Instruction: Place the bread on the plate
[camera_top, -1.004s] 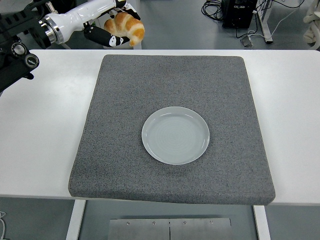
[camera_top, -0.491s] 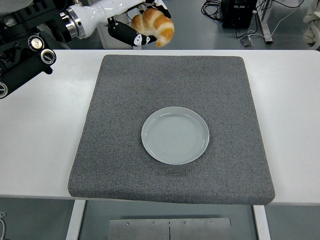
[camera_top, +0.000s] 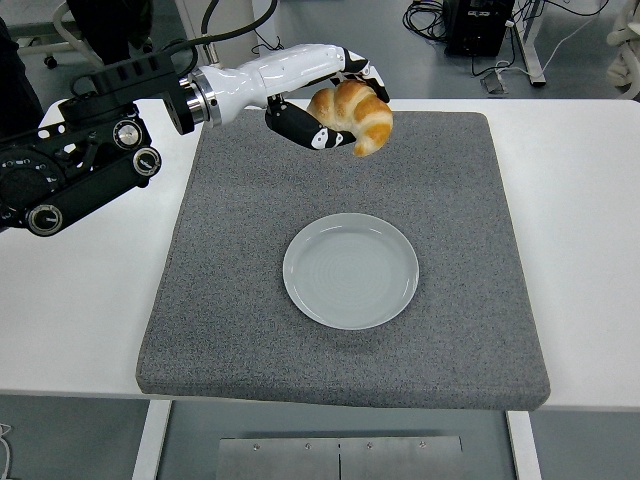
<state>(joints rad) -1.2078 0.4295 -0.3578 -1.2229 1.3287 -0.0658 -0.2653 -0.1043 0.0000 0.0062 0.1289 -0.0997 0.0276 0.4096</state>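
Plate: bare, open from above and all sides.
Grey mat: nothing else on it.
Croissant: held by left hand above the mat's far part, apart from plate.

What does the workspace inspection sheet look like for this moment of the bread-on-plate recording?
Surface: white table carrying a square grey felt-like mat, lying flat.
Job's things: golden-brown croissant-shaped bread held in the air over the mat's far part; round pale grey plate mid-mat, bare.
Clutter: nothing seen on the table or mat.
Hands: left hand curled around the bread, beyond the plate; right hand not in view.
Cables: black cables on the floor behind the table; a black cable runs to the left arm.
Surroundings: grey floor, dark equipment box at the back, metal bracket under the table's near edge.
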